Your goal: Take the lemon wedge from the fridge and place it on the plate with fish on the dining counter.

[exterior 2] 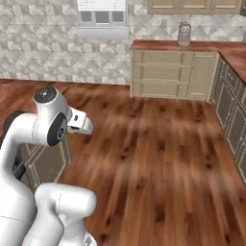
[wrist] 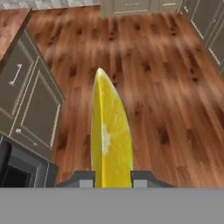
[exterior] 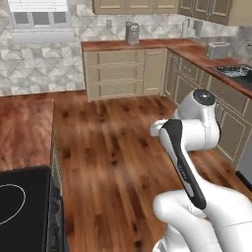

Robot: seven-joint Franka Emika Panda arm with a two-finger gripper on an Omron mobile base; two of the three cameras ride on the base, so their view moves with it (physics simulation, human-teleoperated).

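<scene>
The lemon wedge (wrist: 109,131), deep yellow with a paler cut face, stands on edge between the two dark fingertips (wrist: 83,178) at the bottom of the hand view. My gripper (wrist: 112,179) is shut on its lower end and holds it above the wooden floor. In the base views the white arm (exterior: 189,147) is folded close to the base. The fridge, the plate with fish and the dining counter are out of view.
A wood-grain top with a black cooktop (exterior: 15,202) lies at my left, with grey cabinet doors (wrist: 30,100) below it. Beige cabinets (exterior: 123,74) line the back wall. A counter with a sink (exterior: 234,71) and a toaster (exterior: 216,49) runs along the right. Open wooden floor (exterior: 113,147) lies ahead.
</scene>
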